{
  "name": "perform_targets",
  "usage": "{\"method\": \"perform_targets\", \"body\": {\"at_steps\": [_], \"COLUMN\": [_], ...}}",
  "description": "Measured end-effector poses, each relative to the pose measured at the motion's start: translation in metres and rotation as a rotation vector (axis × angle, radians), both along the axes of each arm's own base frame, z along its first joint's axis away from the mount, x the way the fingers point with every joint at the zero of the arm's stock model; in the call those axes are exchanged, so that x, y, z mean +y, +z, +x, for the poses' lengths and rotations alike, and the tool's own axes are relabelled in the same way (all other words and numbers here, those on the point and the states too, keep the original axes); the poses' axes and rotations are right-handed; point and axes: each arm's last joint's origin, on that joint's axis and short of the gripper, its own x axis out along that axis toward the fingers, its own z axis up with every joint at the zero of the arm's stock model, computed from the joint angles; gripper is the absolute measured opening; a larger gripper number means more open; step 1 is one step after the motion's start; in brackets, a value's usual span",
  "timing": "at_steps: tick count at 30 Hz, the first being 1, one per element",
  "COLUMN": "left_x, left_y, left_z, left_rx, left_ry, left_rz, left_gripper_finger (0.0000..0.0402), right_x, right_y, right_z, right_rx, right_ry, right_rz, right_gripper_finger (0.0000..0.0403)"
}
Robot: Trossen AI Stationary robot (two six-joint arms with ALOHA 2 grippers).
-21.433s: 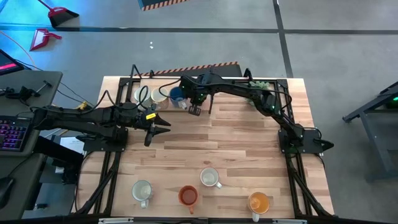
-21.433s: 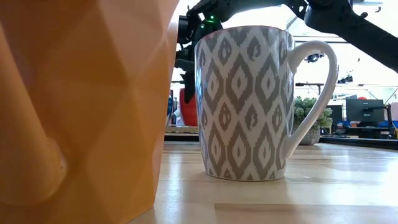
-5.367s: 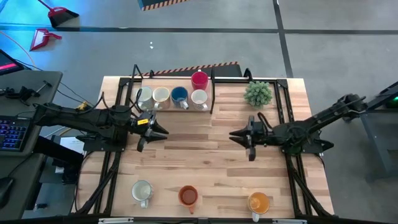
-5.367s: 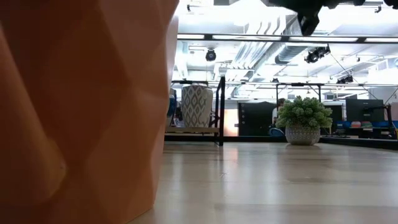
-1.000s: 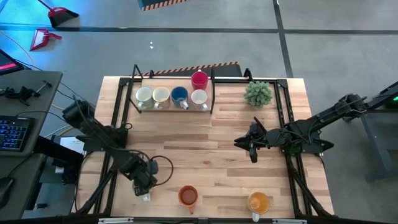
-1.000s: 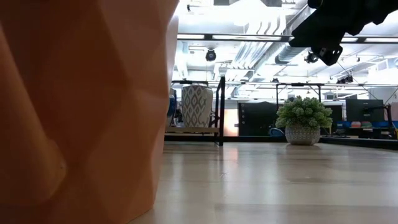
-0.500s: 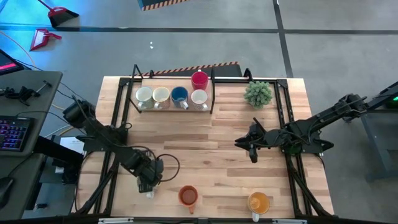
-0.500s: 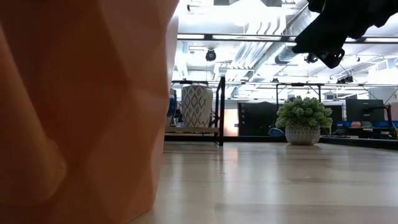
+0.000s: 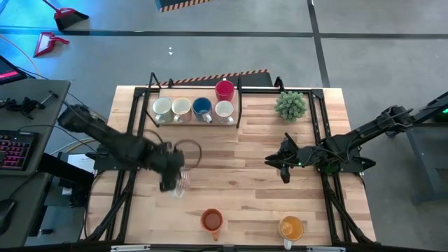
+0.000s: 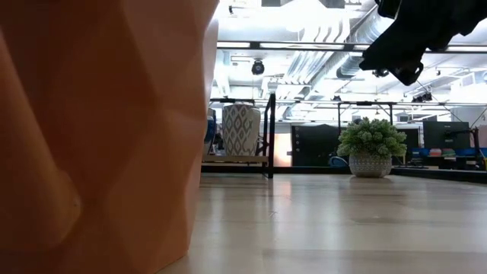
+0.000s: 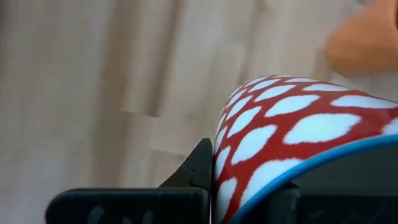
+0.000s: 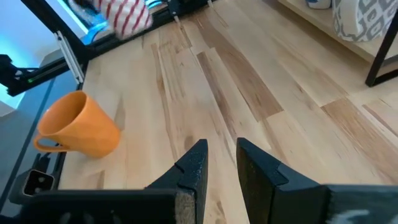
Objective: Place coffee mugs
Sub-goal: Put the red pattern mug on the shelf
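Lifted mug (image 9: 179, 185), red-patterned (image 11: 292, 134) by both wrist views

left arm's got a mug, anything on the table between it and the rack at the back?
Nothing visible. The left gripper, shut on the red-and-white patterned mug, is over bare wood mid-table. The stretch of table up to the rack shows no objects. The rack's row already holds four mugs; the right gripper hovers well aside.

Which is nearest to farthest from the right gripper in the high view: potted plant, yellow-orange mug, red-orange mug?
From the right gripper:
1. Potted plant, at the table's far edge.
2. Yellow-orange mug, at the near edge; only slightly farther.
3. Red-orange mug, near edge, toward the left arm's side.
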Motion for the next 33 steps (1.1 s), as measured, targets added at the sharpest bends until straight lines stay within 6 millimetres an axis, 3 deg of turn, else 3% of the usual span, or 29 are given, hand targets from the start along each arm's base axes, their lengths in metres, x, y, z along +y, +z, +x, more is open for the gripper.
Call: {"method": "perform_targets", "body": {"at_steps": [9, 14, 26, 33], "left_x": [0.084, 0.139, 0.253, 0.303], "left_y": [0.071, 0.101, 0.105, 0.119], "left_z": [0.007, 0.001, 0.013, 0.007], "left_rx": [-0.034, -0.061, 0.067, 0.117], "left_ry": [0.063, 0.158, 0.306, 0.466], "left_rz": [0.221, 0.289, 0.289, 0.257], "left_gripper_finger": [0.0007, 0.0007, 0.0007, 0.0007], "right_x": [-0.001, -0.001, -0.001, -0.001], "right_y": [0.000, 0.000, 0.000, -0.001], "right_z": [0.000, 0.000, 0.000, 0.000], "right_rx": [0.001, -0.003, -0.004, -0.002], "right_ry": [-0.032, -0.052, -0.055, -0.065], "right_rz": [0.004, 0.005, 0.009, 0.026], "right_gripper_finger": [0.0067, 0.0067, 0.0067, 0.0067]}}
